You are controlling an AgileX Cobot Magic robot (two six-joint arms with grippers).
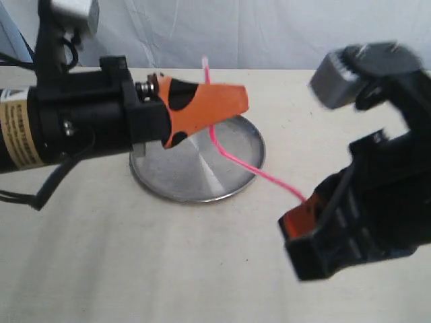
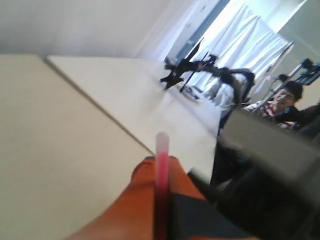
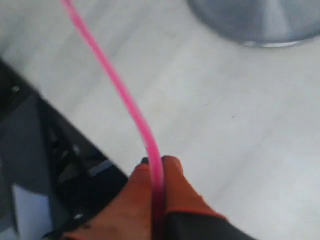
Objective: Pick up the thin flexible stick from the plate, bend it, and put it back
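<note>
Cream tabletop under silver plate. Over plate, left gripper held level, pinching thin flexible stick; right of plate, right gripper low, clamped on other end. Left wrist: orange fingers closed round stick. Right wrist: orange fingers pinching stick, bowed toward plate.

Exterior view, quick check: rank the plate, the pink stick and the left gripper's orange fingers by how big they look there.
1. Plate, though partly hidden.
2. Left gripper's orange fingers; likely nearer the camera, so flattered.
3. Pink stick: long, but hair-thin.
</note>
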